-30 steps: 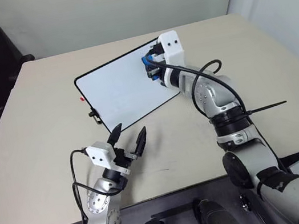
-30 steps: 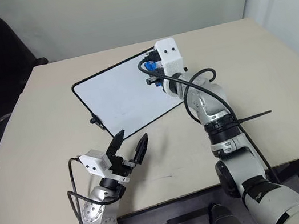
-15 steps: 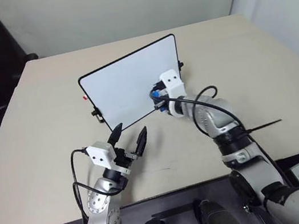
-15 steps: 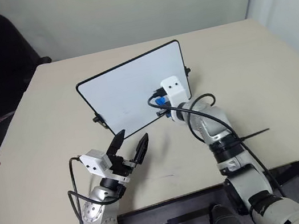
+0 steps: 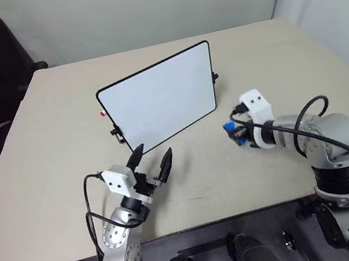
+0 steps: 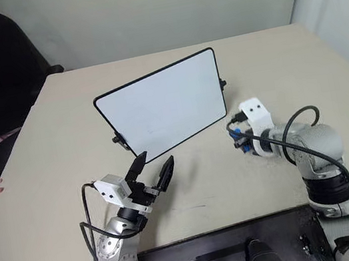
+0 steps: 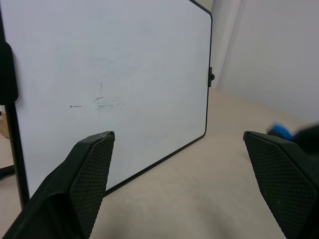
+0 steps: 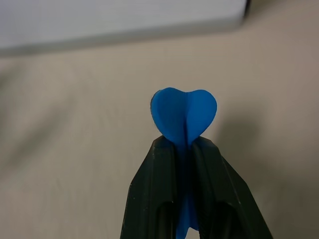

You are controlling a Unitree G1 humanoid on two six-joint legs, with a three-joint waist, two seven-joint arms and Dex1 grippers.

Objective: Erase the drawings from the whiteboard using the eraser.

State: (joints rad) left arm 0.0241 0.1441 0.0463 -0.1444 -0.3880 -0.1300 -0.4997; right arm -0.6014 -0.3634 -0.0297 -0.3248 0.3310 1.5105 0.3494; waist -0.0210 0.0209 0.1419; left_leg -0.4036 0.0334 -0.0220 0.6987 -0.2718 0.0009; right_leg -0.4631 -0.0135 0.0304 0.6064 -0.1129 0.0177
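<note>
the board (image 5: 159,99) stands wiped but for faint smudges, so erasing looks done. the right end effector (image 8: 184,142), low over the worktop (image 5: 50,152) beside the board, pinches the eraser (image 8: 184,116); next, set it down. the left end effector (image 5: 151,161) gapes, empty.

The whiteboard (image 5: 159,99) has a smooth, faintly glossy white face in a thin black plastic-looking frame, and the surface (image 5: 59,164) under it is a matt, even beige. Squeezed between the right gripper's (image 8: 185,149) smooth black fingers, the eraser (image 8: 184,115) looks like soft matt blue foam, while the left gripper's (image 7: 179,164) pads (image 7: 92,172) show a fine rough cross-hatched texture.
</note>
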